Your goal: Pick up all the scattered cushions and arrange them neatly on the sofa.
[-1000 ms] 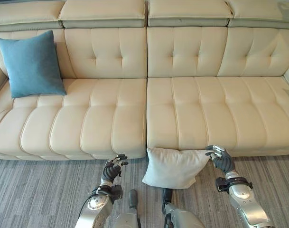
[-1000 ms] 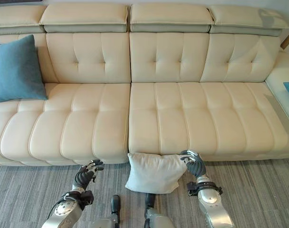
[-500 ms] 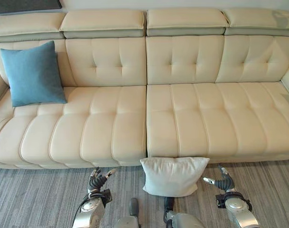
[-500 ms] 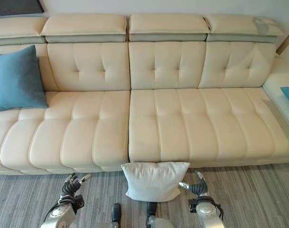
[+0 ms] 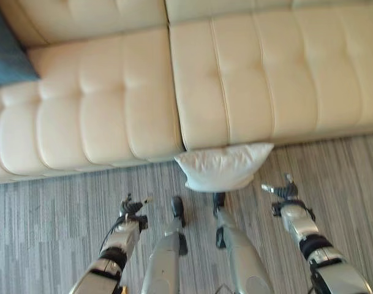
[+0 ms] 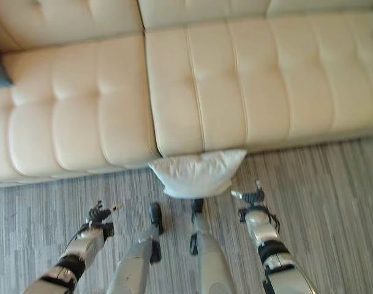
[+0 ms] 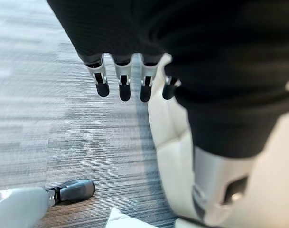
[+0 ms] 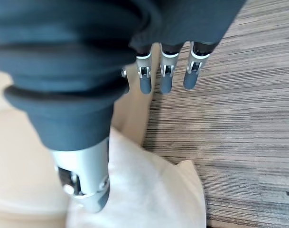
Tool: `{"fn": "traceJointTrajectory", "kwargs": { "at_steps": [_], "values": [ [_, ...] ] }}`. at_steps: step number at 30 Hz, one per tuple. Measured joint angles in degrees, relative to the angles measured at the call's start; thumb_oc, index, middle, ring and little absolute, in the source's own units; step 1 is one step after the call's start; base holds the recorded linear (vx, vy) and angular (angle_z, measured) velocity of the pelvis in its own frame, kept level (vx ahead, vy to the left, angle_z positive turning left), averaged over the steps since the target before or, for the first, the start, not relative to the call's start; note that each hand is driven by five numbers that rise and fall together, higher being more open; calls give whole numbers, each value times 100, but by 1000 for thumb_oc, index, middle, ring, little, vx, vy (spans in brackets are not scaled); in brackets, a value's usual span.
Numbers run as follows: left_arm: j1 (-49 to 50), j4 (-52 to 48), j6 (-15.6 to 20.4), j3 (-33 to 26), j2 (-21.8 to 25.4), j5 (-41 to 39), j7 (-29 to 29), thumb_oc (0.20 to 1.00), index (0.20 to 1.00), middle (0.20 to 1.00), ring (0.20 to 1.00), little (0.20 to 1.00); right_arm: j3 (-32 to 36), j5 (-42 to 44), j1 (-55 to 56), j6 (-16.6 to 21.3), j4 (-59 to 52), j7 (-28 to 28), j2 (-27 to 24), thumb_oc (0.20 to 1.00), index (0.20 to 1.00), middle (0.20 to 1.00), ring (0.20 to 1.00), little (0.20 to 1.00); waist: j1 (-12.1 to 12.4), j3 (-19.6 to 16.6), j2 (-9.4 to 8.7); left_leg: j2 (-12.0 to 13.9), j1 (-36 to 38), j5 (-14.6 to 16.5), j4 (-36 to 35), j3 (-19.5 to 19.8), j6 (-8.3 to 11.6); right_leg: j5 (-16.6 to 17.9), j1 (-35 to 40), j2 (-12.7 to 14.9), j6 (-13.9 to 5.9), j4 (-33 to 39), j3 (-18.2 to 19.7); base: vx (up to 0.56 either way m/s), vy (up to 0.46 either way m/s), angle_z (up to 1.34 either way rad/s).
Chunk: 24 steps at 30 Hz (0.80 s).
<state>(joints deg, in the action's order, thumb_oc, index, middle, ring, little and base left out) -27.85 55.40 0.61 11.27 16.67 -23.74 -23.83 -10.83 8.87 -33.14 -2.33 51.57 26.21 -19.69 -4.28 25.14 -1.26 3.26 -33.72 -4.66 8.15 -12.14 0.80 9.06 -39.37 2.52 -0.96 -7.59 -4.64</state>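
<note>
A white cushion (image 5: 223,166) lies on the grey carpet, leaning against the front of the cream sofa (image 5: 247,79) below the gap between its two seats. My right hand (image 5: 283,191) hovers over the floor just right of the cushion, apart from it, with straight fingers (image 8: 163,78) and nothing held. The white cushion (image 8: 149,190) shows beside that hand's thumb in the right wrist view. My left hand (image 5: 132,208) is low over the carpet to the cushion's left, fingers (image 7: 120,88) straight and empty. A blue cushion (image 5: 5,55) stands at the sofa's far left.
Grey striped carpet (image 5: 45,220) runs along the sofa's front on both sides of the white cushion. The sofa's seats (image 6: 82,104) are bare from the blue cushion rightward.
The camera has tipped down toward the floor, so the whole picture shifted. My right hand has come off the white cushion's right corner and opened; the cushion stays on the carpet.
</note>
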Motion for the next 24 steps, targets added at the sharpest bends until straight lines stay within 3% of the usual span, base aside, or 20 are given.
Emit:
{"fn": "traceJointTrajectory", "kwargs": {
  "at_steps": [2,6,12,16,18,22,24],
  "values": [
    [-796,190,20,240,65,-2,-120,1000,1000,1000,1000,1000,-116,128,-646,56,278,209,-88,1000,1000,1000,1000,1000,-91,268,-7,124,-918,315,893,-64,-48,-128,-859,-3,159,-691,70,-2,-73,-12],
    [-1932,280,23,644,505,14,-360,1000,1000,1000,1000,1000,-241,163,-1699,79,451,665,-295,1000,1000,1000,1000,1000,-254,763,12,391,-1966,627,1982,-63,-56,-132,-1783,-154,167,-1287,169,19,-72,-27],
    [-2961,186,74,975,816,50,-760,1000,1000,1000,1000,1000,-445,250,-2374,211,309,1152,-596,1000,1000,1000,1000,1000,-291,766,16,496,-3056,888,2752,127,-3,-336,-2867,-210,403,-2031,157,57,-61,-3],
    [-3542,80,75,1186,941,262,-1123,1000,1000,1000,1000,1000,-578,253,-3005,382,-79,1389,-619,1000,1000,1000,1000,1000,-247,767,17,558,-3901,1059,3379,209,3,-502,-3747,-203,452,-2714,138,63,-42,2],
    [-3712,-152,79,1363,889,272,-1358,1000,1000,1000,1000,1000,-724,345,-3432,589,-210,1515,-499,1000,1000,1000,1000,1000,-146,768,14,590,-4426,1262,3945,322,-32,-695,-4296,-189,492,-3276,137,86,-49,2],
    [-3754,-550,183,1331,659,230,-1529,1000,1000,1000,1000,1000,-586,837,-3402,897,-367,1655,-273,1000,1000,1000,1000,1000,-80,763,9,544,-4772,1329,4174,469,-1,-784,-4569,-157,535,-3502,97,51,-37,6],
    [-3753,-756,357,1194,462,-8,-1520,959,959,959,959,959,-333,1650,-3319,1237,-474,1482,17,1000,1000,1000,1000,1000,-90,759,3,517,-4883,1329,4219,526,-3,-770,-4629,-150,508,-3452,71,32,-26,-6]
  ]
}}
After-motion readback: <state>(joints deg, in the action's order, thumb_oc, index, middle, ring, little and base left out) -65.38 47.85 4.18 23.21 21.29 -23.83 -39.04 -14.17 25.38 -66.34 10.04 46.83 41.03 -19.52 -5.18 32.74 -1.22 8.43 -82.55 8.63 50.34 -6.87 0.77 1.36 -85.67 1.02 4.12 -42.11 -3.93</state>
